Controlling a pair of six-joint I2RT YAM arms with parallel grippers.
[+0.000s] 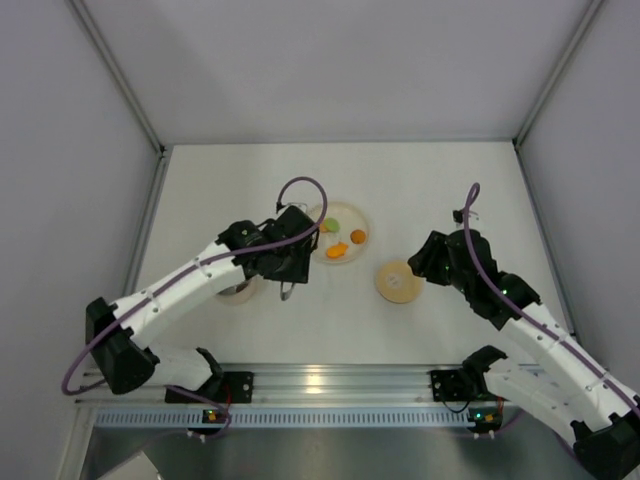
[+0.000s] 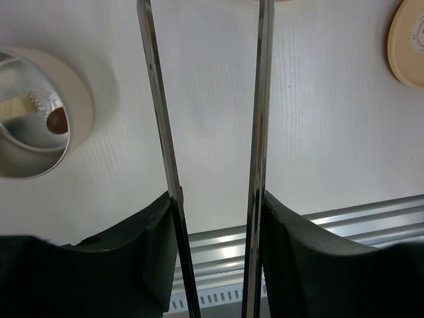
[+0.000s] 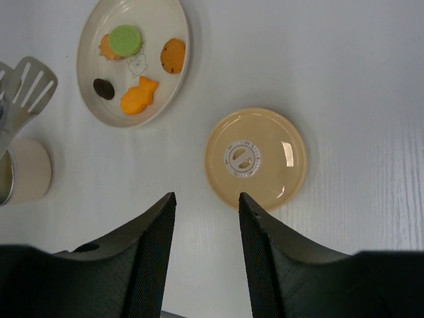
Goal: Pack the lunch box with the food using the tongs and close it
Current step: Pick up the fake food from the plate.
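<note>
On the white table [image 1: 450,190], two arms are seen at work. The left gripper [image 2: 215,199] is closed on the handle end of the tongs [image 2: 260,132], one pad [image 2: 159,218] pressed to the outside of each arm. This grip presumably lets a squeeze of the fingers be passed straight to the tips. The right gripper [image 3: 207,209] is held parted and empty, poised just near of the lid [image 3: 255,158], and is judged to be kept ready for the closing step.

The cream plate [image 3: 156,23] is set at the table's centre, with the tan lid laid flat to its right and nearer. The lid is kept well apart from the lunch box [image 2: 76,99], so that the mouth is left uncovered for filling. The lunch box stands to the left of the plate, partly hidden under the left arm in the overhead view.

The tongs are held only partly squeezed, their two arms standing apart. Their slotted tips are seen between lunch box and plate, and no piece can be made out between them, though one tip is cut by the frame's edge.

Most of the food [image 3: 138,96] lies right of the tips, on the plate: an orange fish shape, a green disc [image 3: 126,40], a speckled brown round [image 3: 173,55] and a small dark piece [image 3: 103,88]. One brown piece [image 2: 57,120] is already lodged in the lunch box, left of the tongs' arms.
</note>
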